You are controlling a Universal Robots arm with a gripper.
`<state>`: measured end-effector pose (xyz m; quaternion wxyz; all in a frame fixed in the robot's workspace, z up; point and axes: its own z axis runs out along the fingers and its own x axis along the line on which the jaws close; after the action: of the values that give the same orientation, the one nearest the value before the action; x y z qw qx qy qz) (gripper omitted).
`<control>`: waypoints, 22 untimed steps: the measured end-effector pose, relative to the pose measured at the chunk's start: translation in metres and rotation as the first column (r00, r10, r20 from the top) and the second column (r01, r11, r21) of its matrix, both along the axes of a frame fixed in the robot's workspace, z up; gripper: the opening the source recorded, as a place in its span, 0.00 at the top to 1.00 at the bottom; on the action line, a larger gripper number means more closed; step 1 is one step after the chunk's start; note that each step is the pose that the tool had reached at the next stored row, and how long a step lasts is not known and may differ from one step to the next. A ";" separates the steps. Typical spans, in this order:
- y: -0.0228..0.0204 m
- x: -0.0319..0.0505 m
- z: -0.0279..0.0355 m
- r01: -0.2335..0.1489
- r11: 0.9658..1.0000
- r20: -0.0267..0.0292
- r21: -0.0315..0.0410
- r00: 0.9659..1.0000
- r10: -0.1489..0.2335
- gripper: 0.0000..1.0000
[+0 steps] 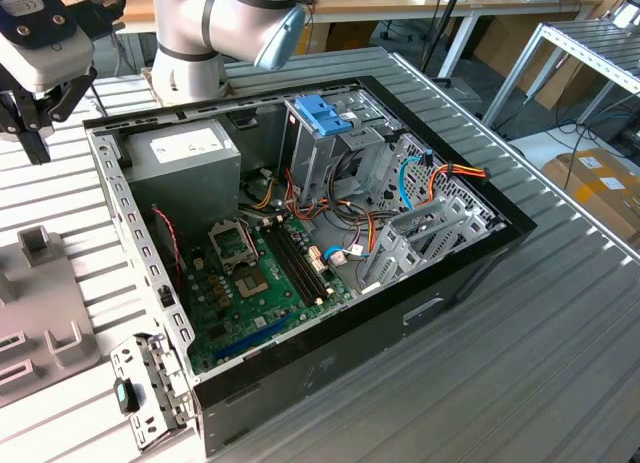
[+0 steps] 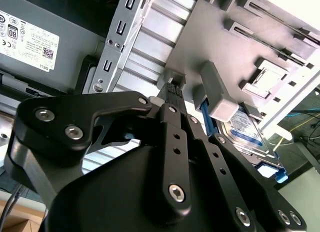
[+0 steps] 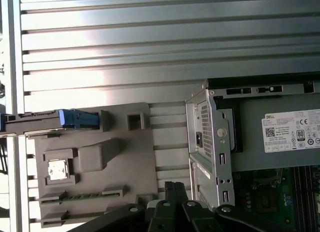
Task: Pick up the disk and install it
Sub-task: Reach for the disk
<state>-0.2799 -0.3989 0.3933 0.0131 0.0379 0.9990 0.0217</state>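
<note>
Exterior view: the gripper [image 1: 35, 143] hangs at upper left of the frame, beside one open case [image 1: 330, 368]. Second wrist view: jaws pressed together, empty; one silver disk [image 2: 243, 126], white label, blue rails, stands in a grey holder [image 2: 215, 21]. First wrist view: the disk [image 3: 77, 118] shows edge-on in that holder.

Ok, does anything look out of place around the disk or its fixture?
Nothing stands out. The disk stands on edge in the grey fixture, blue rails on, and the hand, shut and empty, is apart from it.
</note>
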 end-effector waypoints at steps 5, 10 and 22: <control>0.0000 -0.0041 0.0000 0.000 1.000 0.000 0.000 1.000 0.000 0.89; 0.0000 -0.0085 0.0000 0.000 1.000 0.000 0.000 1.000 0.000 0.89; 0.0000 -0.0167 0.0000 0.000 1.000 0.000 0.000 1.000 0.000 0.89</control>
<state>-0.2966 -0.3989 0.3933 0.0131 0.0379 0.9990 0.0217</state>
